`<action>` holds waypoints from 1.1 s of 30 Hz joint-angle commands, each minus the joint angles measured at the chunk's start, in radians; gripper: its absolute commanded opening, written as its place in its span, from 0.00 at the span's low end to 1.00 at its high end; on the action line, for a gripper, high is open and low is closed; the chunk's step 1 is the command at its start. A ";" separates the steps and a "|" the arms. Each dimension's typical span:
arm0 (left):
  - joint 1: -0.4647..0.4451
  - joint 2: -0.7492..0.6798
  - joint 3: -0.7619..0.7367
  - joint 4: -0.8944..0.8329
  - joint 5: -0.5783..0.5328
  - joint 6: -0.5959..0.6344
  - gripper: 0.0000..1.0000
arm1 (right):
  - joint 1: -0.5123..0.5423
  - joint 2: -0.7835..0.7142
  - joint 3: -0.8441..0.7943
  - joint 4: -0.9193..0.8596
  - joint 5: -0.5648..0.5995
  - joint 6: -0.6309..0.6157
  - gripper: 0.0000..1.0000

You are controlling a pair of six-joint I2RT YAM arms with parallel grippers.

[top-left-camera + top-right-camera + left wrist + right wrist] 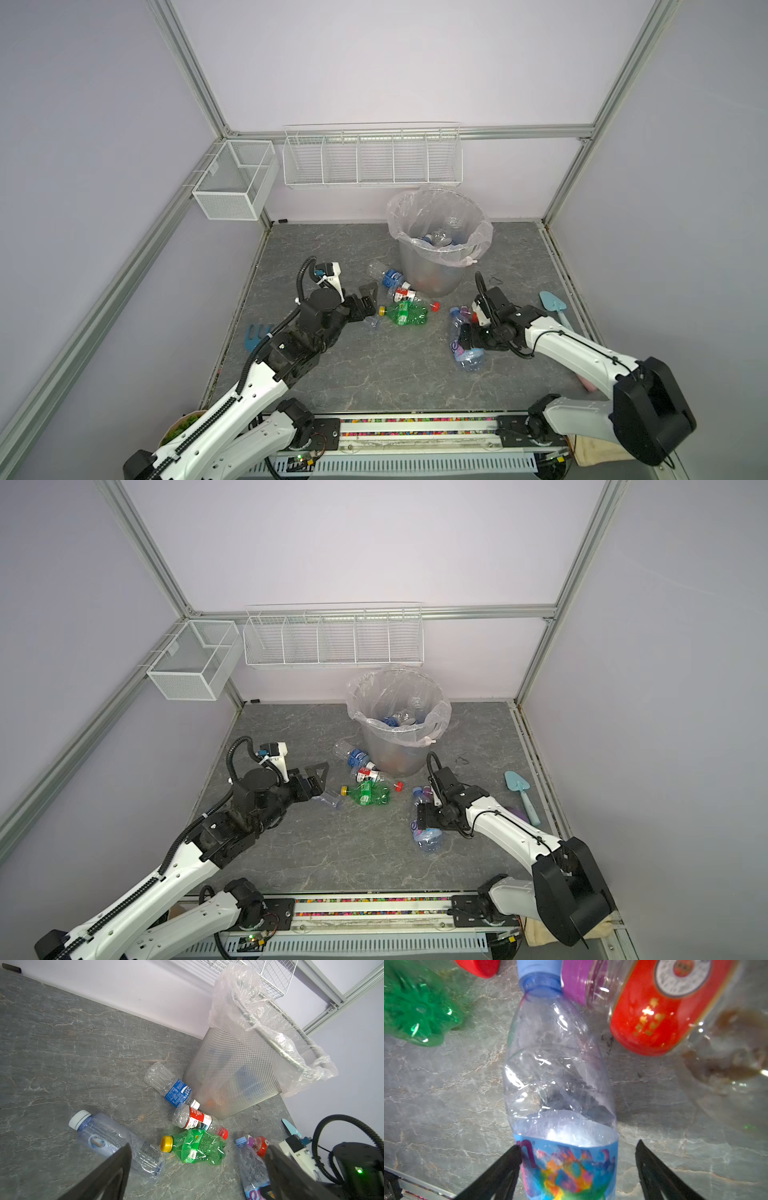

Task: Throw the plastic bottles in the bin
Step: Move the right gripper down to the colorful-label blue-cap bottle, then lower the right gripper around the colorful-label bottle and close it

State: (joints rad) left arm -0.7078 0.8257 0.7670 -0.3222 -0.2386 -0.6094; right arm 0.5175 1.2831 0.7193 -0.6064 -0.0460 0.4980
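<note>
- In both top views, six plastic bottles lie on the grey surface:
  - a blue-label bottle (392,277) right by the bin's foot
  - a red-and-white-label bottle (404,295)
  - a crushed green bottle (405,312)
  - a clear white-capped bottle (371,322)
  - a multicoloured-label bottle (469,361)
  - a red-label bottle (469,312) with a purple cap
- The one bin (428,274) stands upright towards the back of the surface, its bag folded over the rim. There are more bottles inside it, but their number is not clear.
- The left claw (370,301) is spread wide and holds nothing. It hangs just beside the clear white-capped bottle.
- The right claw (462,340) points down over the multicoloured-label bottle.
- Two white baskets hang on the walls: a mesh basket (232,187) and a long wire basket (372,162). One pale blue trowel (555,307) lies at the right edge.
- In the left wrist view, the two black fingers (116,1167) stand far apart. All six loose bottles show, and the clear white-capped one lies partly under one finger.
- In the right wrist view, the two finger tips (508,1163) stand open on either side of the multicoloured label. One tip is touching or just beside it and the other is clear of it, so the bottle is not gripped. Its blue cap rests against the purple cap.
</note>
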 commanded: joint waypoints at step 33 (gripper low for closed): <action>-0.005 -0.043 0.008 -0.009 -0.020 0.003 0.99 | 0.112 0.113 0.028 0.042 0.020 0.065 0.37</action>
State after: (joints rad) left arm -0.7078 0.7963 0.7670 -0.3233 -0.2394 -0.6090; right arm 0.6193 1.4044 0.7353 -0.5125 -0.0715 0.5632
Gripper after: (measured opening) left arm 0.993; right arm 0.386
